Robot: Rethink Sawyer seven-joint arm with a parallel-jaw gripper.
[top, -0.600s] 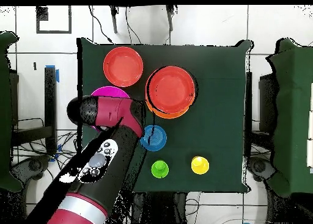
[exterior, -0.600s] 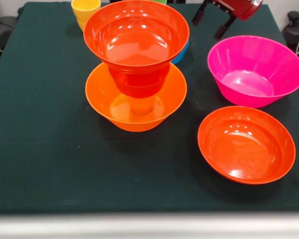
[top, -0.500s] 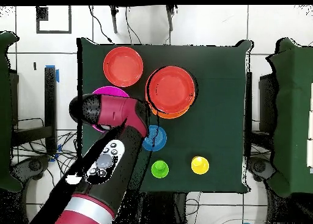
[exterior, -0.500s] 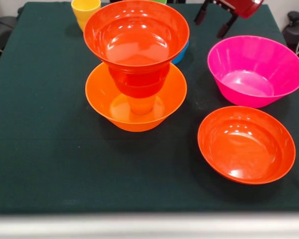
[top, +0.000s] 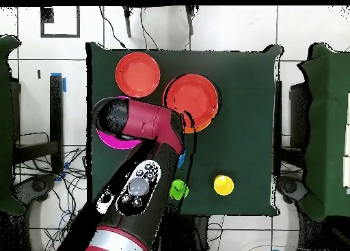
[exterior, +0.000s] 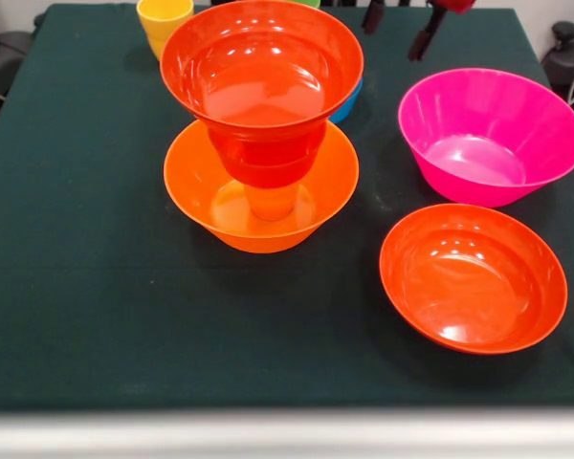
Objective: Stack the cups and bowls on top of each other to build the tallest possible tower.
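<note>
Tower point(exterior: 261, 124) so far: wide red-orange bowl on a cup inside the large orange bowl point(exterior: 210, 206). Claw point(exterior: 397, 27) hangs behind it, open and empty. Next it probably needs to drop onto another piece, maybe the blue bowl point(exterior: 349, 103).

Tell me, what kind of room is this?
Probably a robot lab: a red robot arm reaches over a green-covered table, cables trail across the tiled floor, and plastic bowls sit out for practice.

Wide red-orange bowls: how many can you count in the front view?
2. The top bowl crowns the tower; the second bowl sits on the cloth, in front of the magenta bowl. None looks hidden.
</note>
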